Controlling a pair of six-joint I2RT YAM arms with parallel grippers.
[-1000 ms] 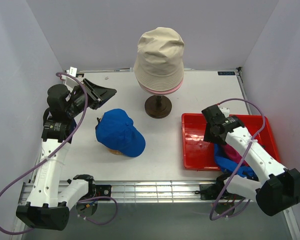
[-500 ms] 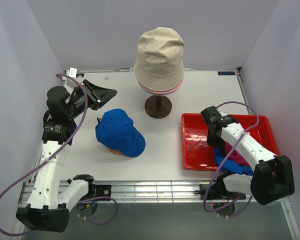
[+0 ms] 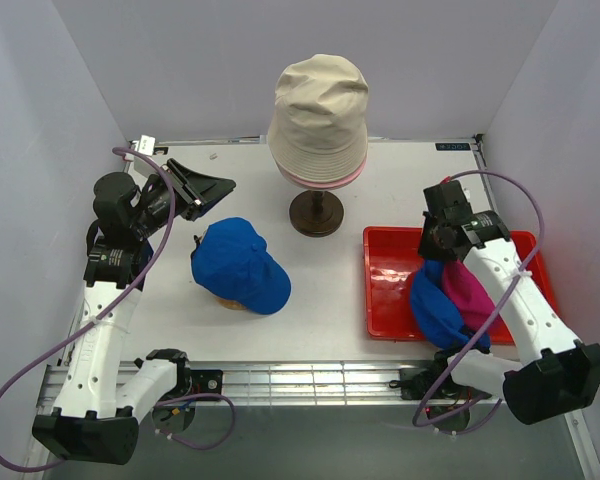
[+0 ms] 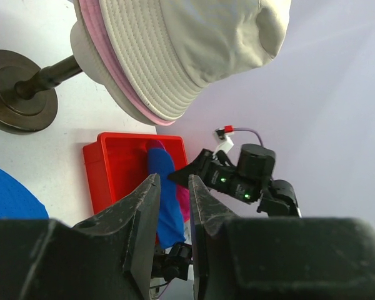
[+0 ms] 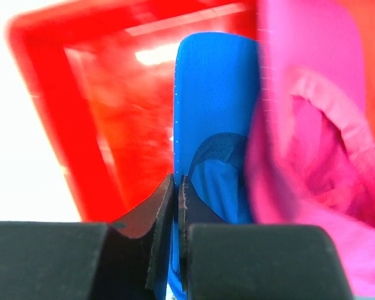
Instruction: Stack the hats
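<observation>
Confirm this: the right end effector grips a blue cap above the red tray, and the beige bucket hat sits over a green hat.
One error: under the beige bucket hat is a light pink bucket hat, not a green one, as the left wrist view shows. The right end effector does grip a blue cap above the red tray.

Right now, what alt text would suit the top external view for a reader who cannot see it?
The right gripper, jaws shut, holds a blue cap over the red tray, a magenta cap against it. A second blue cap sits mid-table; a beige bucket hat over a pink hat tops a stand behind. The left gripper hovers open at left.
</observation>
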